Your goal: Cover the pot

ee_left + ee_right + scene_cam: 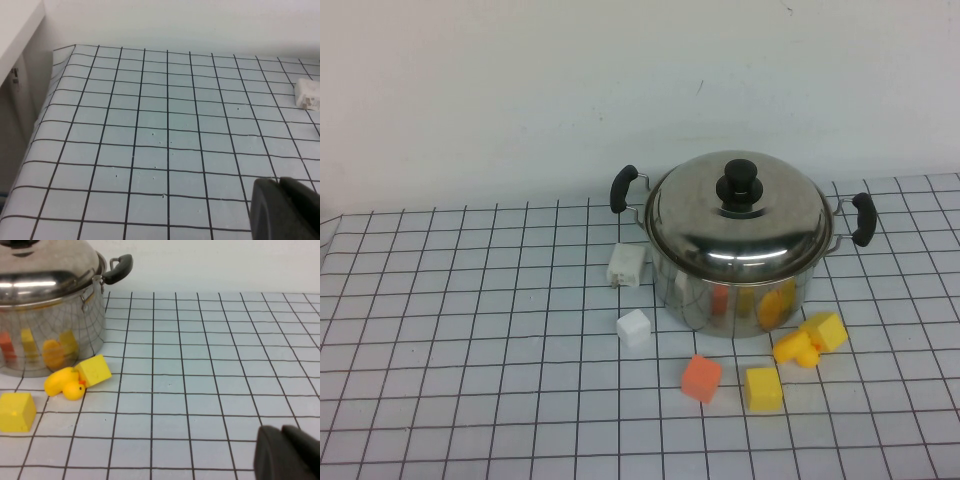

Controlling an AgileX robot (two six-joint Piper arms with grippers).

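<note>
The shiny steel pot (730, 295) stands at the back middle of the gridded table, its two black side handles (623, 188) sticking out. The domed steel lid (735, 215) with a black knob (740, 182) sits on top of it. The pot also shows in the right wrist view (50, 335). Neither arm shows in the high view. My left gripper (281, 186) is shut and empty, low over bare table. My right gripper (284, 434) is shut and empty, low over the table to the right of the pot.
Two white blocks (626, 265) (634, 327) lie left of the pot. An orange block (701, 378), a yellow block (763, 389), a yellow duck (796, 348) and another yellow block (826, 330) lie in front of it. The table's left edge (45, 100) shows in the left wrist view.
</note>
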